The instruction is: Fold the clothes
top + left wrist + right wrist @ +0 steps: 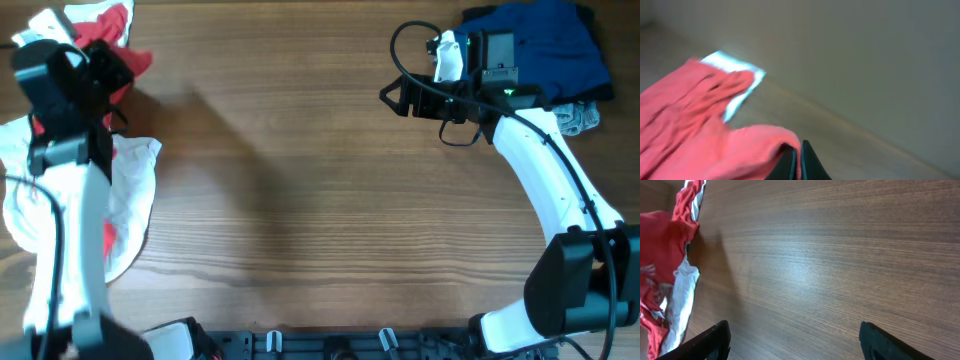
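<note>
The red T-shirt lies bunched at the table's far left corner, partly on the large white shirt. My left gripper is raised over that pile. In the left wrist view it is shut on a fold of the red T-shirt, which hangs away to the left. My right gripper points left over bare wood, open with nothing between its fingers. Its view shows the red T-shirt and white shirt far off at the left edge.
A heap of dark blue clothes sits at the far right corner behind my right wrist, with a small grey piece beside it. Wooden tabletop stretches between the two piles.
</note>
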You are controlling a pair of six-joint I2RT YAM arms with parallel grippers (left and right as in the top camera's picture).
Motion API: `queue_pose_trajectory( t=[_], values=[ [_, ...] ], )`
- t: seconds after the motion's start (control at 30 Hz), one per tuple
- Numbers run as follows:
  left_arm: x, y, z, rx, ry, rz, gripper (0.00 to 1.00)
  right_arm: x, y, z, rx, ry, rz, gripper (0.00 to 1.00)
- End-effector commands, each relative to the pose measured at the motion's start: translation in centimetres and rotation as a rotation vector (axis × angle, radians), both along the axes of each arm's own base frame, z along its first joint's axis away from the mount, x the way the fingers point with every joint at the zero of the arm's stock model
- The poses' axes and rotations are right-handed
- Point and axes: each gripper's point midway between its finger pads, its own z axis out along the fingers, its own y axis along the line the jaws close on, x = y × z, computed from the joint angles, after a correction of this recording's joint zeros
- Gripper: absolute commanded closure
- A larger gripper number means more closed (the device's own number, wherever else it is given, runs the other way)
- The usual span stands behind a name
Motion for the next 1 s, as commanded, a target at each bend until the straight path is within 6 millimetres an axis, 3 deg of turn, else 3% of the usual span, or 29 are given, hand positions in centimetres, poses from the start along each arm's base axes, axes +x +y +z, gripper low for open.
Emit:
queue_pose_trajectory(
  t=[0.0, 0.2, 0.3, 0.43, 0.53, 0.73, 0.83, 0.97],
  values=[
    [-2.1, -5.8, 7.5, -0.049, -0.189, -0.175, 0.96, -0.1, 0.8, 2.5, 0.044, -0.046, 0.028, 0.19],
    [-4.9, -9.7, 16.5, -0.127, -0.480, -0.253, 0.96, -2.1, 0.7, 4.6, 0.049, -0.045, 0.034, 0.19],
    [-5.5, -10.9, 18.8, -0.230, -0.564, -0.286, 0.96, -3.2, 0.6, 6.2, 0.049, -0.067, 0.035, 0.18],
    [-6.8, -14.4, 21.4, -0.341, -0.649, -0.413, 0.96, -4.9, 0.2, 9.2, 0.044, -0.129, 0.030, 0.14],
    [-7.6, -16.3, 22.7, -0.353, -0.699, -0.470, 0.96, -5.9, 0.1, 10.2, 0.029, -0.158, 0.051, 0.12],
    [-9.0, -18.7, 25.1, -0.407, -0.797, -0.507, 0.96, -7.3, 0.8, 9.7, 0.005, -0.148, 0.119, 0.11],
    [-9.0, -19.9, 24.8, -0.423, -0.784, -0.529, 0.96, -7.7, 2.9, 10.1, 0.008, -0.179, 0.182, 0.11],
    [-8.3, -22.0, 23.4, -0.441, -0.729, -0.567, 0.96, -8.2, 7.4, 11.7, 0.010, -0.300, 0.297, 0.10]
  ],
)
